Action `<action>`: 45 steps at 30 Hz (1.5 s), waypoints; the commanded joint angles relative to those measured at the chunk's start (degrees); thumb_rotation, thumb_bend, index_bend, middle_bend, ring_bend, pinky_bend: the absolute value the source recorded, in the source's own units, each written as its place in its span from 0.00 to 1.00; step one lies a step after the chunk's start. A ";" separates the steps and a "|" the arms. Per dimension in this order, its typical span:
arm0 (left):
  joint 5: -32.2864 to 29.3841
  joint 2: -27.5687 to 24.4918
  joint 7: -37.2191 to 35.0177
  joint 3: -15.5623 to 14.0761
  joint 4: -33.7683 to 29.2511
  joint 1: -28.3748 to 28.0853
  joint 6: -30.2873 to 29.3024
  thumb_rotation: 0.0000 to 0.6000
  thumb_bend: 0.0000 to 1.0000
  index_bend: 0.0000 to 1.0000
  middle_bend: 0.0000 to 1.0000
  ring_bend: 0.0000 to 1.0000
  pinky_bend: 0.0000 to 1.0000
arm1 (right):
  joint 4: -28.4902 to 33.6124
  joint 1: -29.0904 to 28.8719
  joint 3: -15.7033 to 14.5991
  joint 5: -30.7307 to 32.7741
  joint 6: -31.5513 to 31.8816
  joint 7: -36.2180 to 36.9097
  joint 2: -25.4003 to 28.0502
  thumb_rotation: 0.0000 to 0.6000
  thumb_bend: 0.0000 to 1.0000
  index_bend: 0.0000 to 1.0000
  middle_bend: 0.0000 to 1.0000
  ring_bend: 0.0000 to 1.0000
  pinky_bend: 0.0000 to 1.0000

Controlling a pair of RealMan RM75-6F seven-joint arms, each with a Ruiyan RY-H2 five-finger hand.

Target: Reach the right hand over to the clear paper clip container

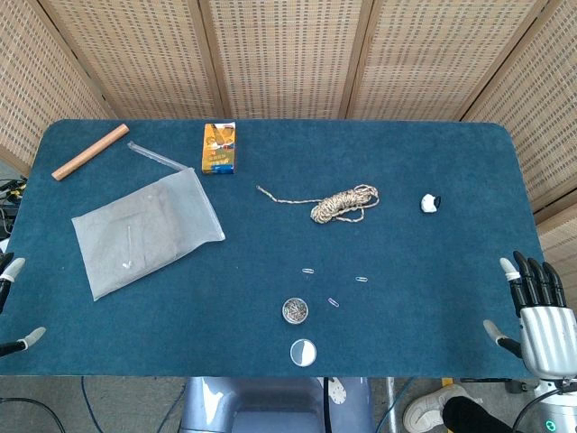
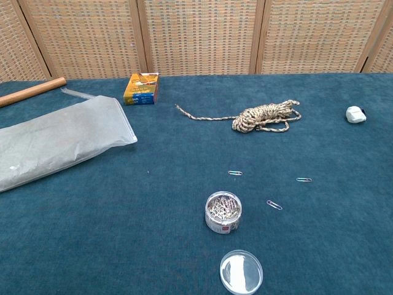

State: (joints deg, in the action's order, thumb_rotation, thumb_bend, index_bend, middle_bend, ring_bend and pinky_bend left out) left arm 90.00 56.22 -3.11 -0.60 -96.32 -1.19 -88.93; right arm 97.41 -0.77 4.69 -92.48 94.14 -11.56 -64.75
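Observation:
The clear round paper clip container (image 1: 295, 310) (image 2: 223, 212) stands open near the table's front edge, full of clips. Its clear lid (image 1: 303, 352) (image 2: 241, 271) lies just in front of it. Three loose clips (image 2: 274, 204) lie scattered to its right and behind. My right hand (image 1: 537, 311) is at the table's right front corner, far right of the container, fingers spread and holding nothing. My left hand (image 1: 11, 307) shows only as fingertips at the left edge, apart and empty. The chest view shows neither hand.
A coil of rope (image 1: 343, 204) (image 2: 264, 117) lies mid-table, a small white object (image 1: 431, 203) (image 2: 355, 114) to its right. An orange box (image 1: 218, 147), a plastic bag (image 1: 144, 230) and a wooden stick (image 1: 89, 152) occupy the left half.

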 commanded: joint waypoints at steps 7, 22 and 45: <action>-1.00 0.56 1.40 0.46 -0.08 -0.40 0.89 1.00 0.00 0.00 0.00 0.00 0.00 | -0.25 -1.97 0.09 0.81 -3.74 1.13 -0.43 1.00 0.00 0.05 0.00 0.00 0.00; -5.18 2.40 5.84 1.98 -0.32 -2.20 4.67 1.00 0.00 0.00 0.00 0.00 0.00 | -1.83 -20.74 8.44 16.80 -30.02 -2.17 -7.81 1.00 0.25 0.43 0.00 0.00 0.00; -7.40 3.27 6.95 2.49 0.32 -3.10 6.50 1.00 0.00 0.00 0.00 0.00 0.00 | -8.56 -33.44 6.98 40.15 -34.32 -24.01 -25.29 1.00 0.30 0.47 0.00 0.00 0.00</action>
State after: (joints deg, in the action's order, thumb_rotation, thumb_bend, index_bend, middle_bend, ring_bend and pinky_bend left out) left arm 82.57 59.50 3.87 1.90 -95.98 -4.32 -82.41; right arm 89.88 -33.58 12.11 -52.91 59.47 -34.79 -88.96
